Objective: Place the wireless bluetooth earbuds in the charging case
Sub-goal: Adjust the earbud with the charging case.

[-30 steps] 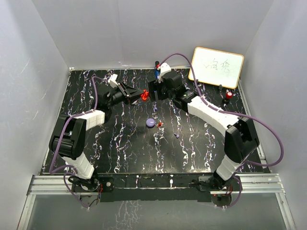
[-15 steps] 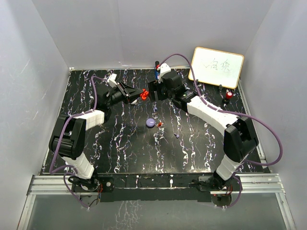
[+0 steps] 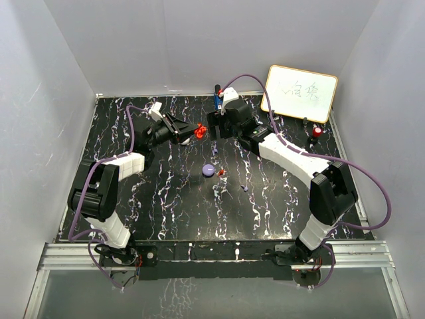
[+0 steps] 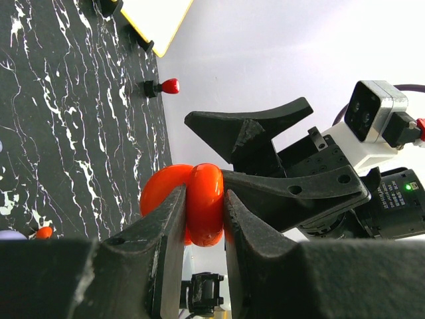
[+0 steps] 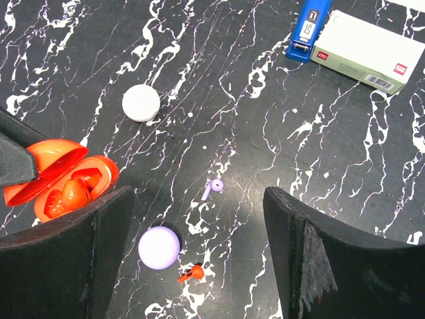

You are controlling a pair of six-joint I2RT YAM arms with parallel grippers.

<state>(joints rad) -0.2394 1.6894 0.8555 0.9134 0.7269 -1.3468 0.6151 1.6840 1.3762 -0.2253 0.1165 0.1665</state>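
Right hand [image 5: 198,199] edged back from glossy red clamshell case [image 5: 61,174], jaws wide apart, left hand [image 4: 204,199] clamped on it

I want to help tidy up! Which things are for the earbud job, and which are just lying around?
For the job: open red case in the left end effector; red earbud; purple earbud.

Lying about: blue stapler; white box; whiteboard; white puck; purple puck (maybe closed cases).
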